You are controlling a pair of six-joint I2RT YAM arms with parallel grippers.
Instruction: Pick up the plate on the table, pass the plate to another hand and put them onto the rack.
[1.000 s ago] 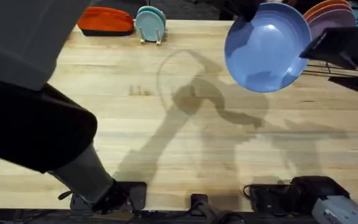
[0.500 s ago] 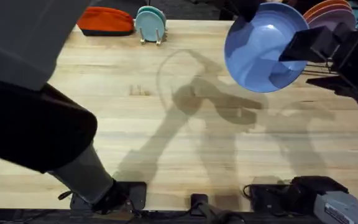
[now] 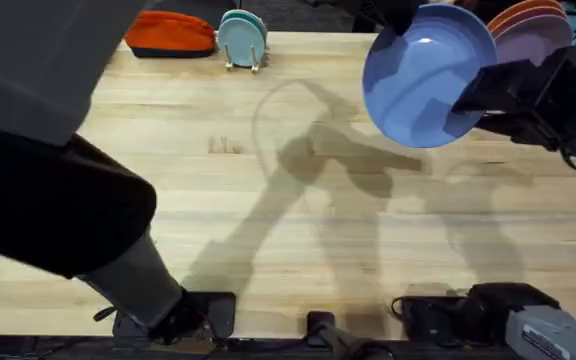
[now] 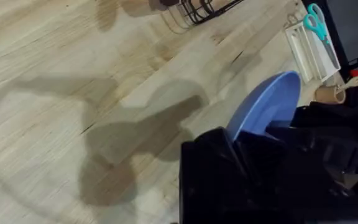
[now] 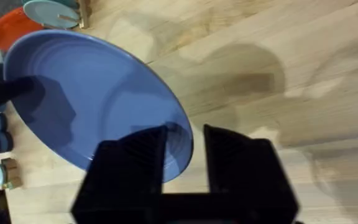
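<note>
Above the far right part of the counter, the light-blue plate hung in the air, tilted on edge, with the black wire rack just beyond it holding the lavender plate and the orange plate. Over the last second the right end effector had moved in from the right until its parted fingers straddled the plate's near rim and began closing. The left end effector gripped the opposite rim, fingers shut on it. That closing-in suggested the handover was about to happen: the right fingers needed only to clamp before the left could release and the plate could go into the rack.
</note>
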